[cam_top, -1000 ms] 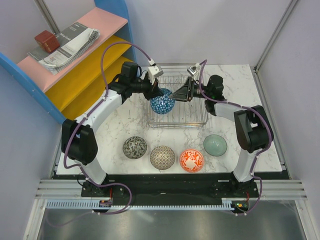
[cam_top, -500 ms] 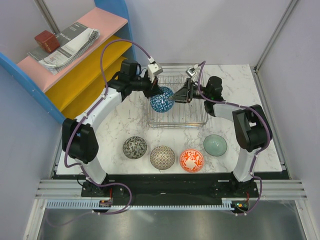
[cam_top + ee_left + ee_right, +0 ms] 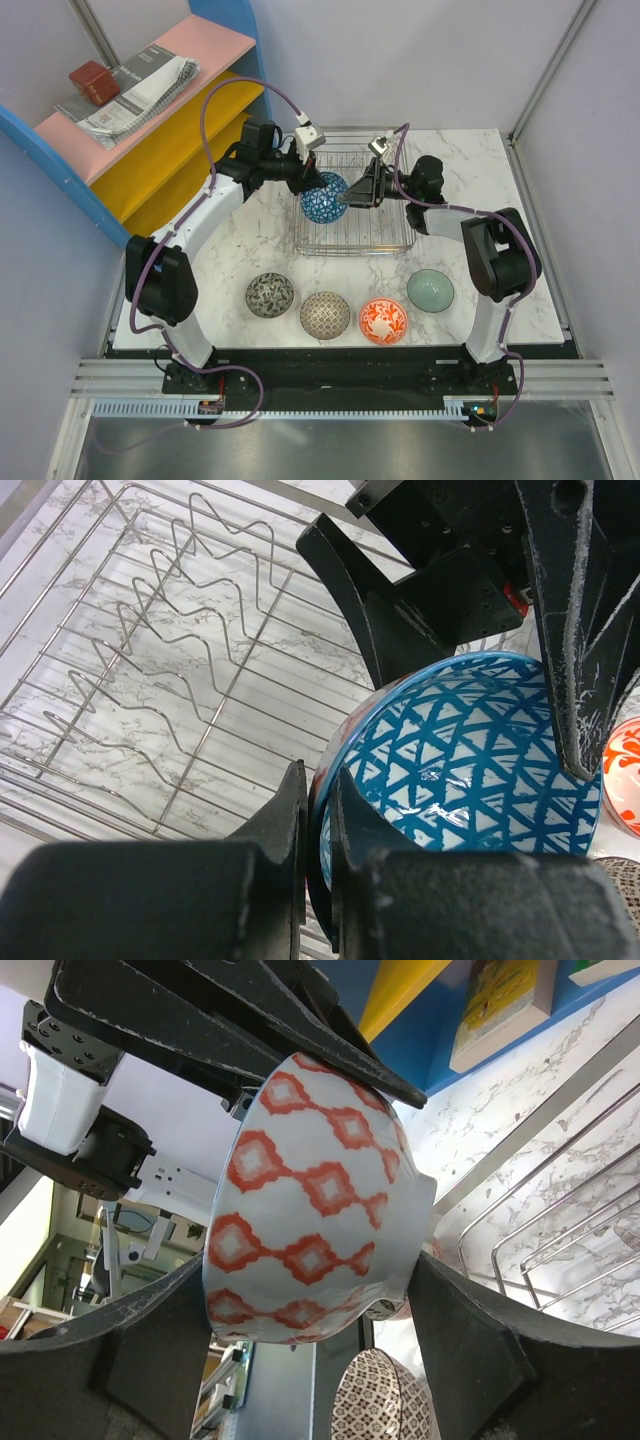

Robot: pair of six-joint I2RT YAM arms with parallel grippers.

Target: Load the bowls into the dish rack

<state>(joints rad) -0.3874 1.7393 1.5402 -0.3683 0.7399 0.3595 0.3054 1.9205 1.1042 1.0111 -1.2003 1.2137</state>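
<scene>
The blue patterned bowl (image 3: 323,199) hangs tilted on edge over the left part of the silver wire dish rack (image 3: 356,238). My left gripper (image 3: 311,186) is shut on its rim; the left wrist view shows both fingers pinching the rim (image 3: 318,805) of the bowl (image 3: 470,750) above the rack's prongs (image 3: 150,680). My right gripper (image 3: 351,194) is open, its fingers on either side of the bowl's white, red-diamond outside (image 3: 310,1180). The dark grey (image 3: 270,295), beige-grey (image 3: 325,314), red-orange (image 3: 383,321) and pale green (image 3: 430,290) bowls sit in a row on the table in front of the rack.
The blue-framed pink-and-yellow shelf (image 3: 150,130) stands at the far left with a magazine and a red block on top. Both arms meet over the rack's left half. The white marble table (image 3: 470,170) ends at grey walls on the right and behind.
My right gripper has barely moved, its open fingers still around the blue bowl. My left gripper has lifted the bowl slightly up and back.
</scene>
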